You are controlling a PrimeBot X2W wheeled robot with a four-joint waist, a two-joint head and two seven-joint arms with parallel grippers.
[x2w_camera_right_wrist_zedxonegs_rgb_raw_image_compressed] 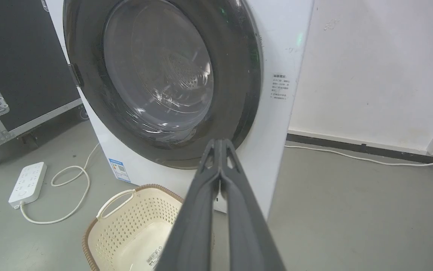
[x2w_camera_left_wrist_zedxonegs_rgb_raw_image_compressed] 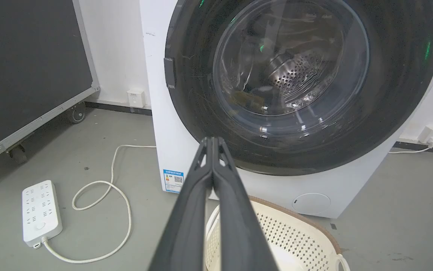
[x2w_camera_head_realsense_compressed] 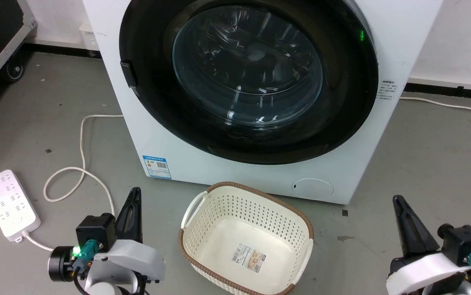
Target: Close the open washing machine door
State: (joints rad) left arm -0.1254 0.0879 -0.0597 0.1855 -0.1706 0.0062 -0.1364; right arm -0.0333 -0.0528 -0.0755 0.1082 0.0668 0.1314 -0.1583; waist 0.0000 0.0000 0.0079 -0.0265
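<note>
Seeing the door (x2w_camera_head_realsense_compressed: 247, 82) flat against the washer (x2w_camera_head_realsense_compressed: 239, 176), seemingly shut, with left gripper (x2w_camera_head_realsense_compressed: 134, 205) and right gripper (x2w_camera_head_realsense_compressed: 401, 207) parked low either side of the basket (x2w_camera_head_realsense_compressed: 260, 191), fingers pinched together, likely nothing left to push.

Cream basket (x2w_camera_head_realsense_compressed: 227, 209), perhaps a sticker (x2w_camera_head_realsense_compressed: 249, 258) inside; white power strip (x2w_camera_head_realsense_compressed: 10, 203) well to its left.

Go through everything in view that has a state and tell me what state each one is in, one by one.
washing machine door: shut, flush against the machine's front.
washing machine: upright, green light lit beside the door.
left gripper: shut, fingers together, holding nothing.
right gripper: shut, fingers together, holding nothing.
laundry basket: upright, empty.
power strip: lying flat, sockets facing up.
</note>
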